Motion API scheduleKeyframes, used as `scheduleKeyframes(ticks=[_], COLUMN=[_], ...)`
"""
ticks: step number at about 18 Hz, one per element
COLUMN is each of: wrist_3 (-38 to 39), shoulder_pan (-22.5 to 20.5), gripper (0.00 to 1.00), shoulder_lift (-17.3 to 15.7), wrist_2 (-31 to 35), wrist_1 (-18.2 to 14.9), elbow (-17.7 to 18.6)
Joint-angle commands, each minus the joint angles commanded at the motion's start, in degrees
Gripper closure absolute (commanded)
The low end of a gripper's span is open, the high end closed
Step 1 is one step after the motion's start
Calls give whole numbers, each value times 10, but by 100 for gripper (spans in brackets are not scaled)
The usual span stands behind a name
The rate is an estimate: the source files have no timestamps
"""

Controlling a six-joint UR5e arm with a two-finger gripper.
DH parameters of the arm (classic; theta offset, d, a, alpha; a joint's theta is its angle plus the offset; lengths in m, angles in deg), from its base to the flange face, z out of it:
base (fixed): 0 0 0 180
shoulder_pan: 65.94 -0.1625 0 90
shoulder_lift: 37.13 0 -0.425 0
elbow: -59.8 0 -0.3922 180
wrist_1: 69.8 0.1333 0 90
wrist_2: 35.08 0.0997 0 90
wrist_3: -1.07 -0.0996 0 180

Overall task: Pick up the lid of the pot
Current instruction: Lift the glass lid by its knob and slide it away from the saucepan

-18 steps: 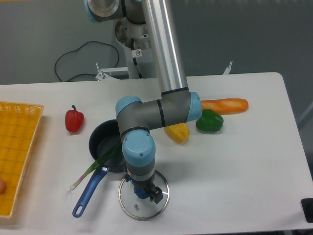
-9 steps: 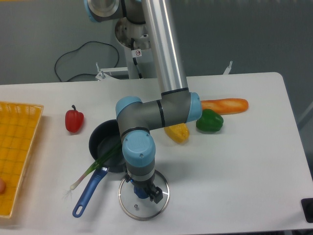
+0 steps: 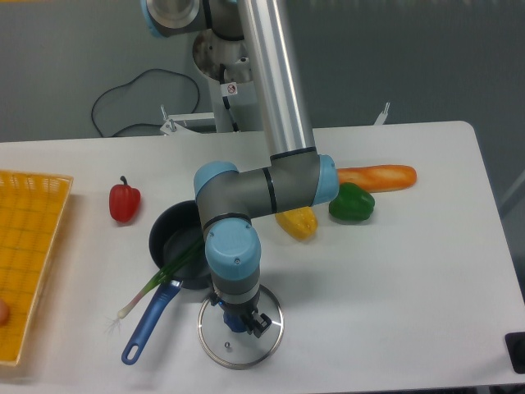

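Observation:
The gripper (image 3: 239, 315) points down over the pot lid (image 3: 246, 350) near the table's front edge. The lid is a clear glass disc with a metal rim and a blue knob (image 3: 235, 322) at its middle. Dark fingertips stand on either side of the knob and appear shut on it. The arm's wrist hides the back part of the lid. The lid lies flat on the table.
A black pan (image 3: 168, 238) with a blue handle (image 3: 149, 324) and a green leek (image 3: 156, 281) lies behind and left. Near the arm are a yellow vegetable (image 3: 299, 222), green pepper (image 3: 352, 203) and bread loaf (image 3: 385, 176). A red pepper (image 3: 125, 202) and yellow crate (image 3: 29, 254) are left.
The fingers have drawn closer together around the knob, the right one moving left most visibly. The lid has shifted very slightly left. The arm's body has stayed in place.

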Motion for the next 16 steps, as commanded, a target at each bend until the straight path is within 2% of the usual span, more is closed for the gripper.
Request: scheduleKeyframes(ticks=[7,16], wrist_3=[-3,-56], shoulder_pan=[-7,-49], gripper=[45,45], shoulder_lift=[-1,-17], wrist_2=[-3,-2], wrist_1=[-1,-11], elbow=[-11,-8])
